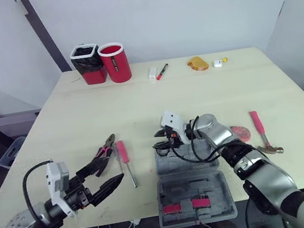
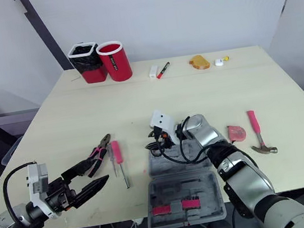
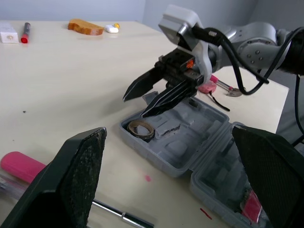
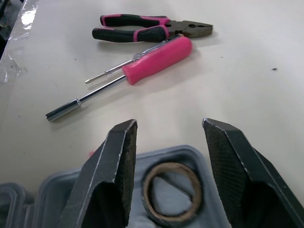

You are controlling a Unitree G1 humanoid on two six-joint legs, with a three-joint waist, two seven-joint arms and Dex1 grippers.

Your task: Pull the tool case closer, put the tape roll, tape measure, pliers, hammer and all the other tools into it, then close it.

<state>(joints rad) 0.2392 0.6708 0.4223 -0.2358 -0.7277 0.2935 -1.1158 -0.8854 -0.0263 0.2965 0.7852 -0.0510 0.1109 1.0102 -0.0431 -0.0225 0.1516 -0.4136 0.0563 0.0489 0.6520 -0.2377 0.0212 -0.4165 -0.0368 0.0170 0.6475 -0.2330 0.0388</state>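
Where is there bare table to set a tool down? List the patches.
Bare: the wide middle of the table, between the red cup and marker at the far edge and the tool case; also left of the pliers. Crowded: around the case, with the screwdriver, left gripper, right gripper, tape measure, hammer.

It looked like a robotics lab or test room: a pale table [image 1: 206, 95] stood against a bare white wall [image 1: 182, 7], a red cup [image 1: 115, 63] and marker [image 1: 162, 71] at the table's far edge, pliers [image 1: 105, 153] and a hammer [image 1: 262, 131] on it.
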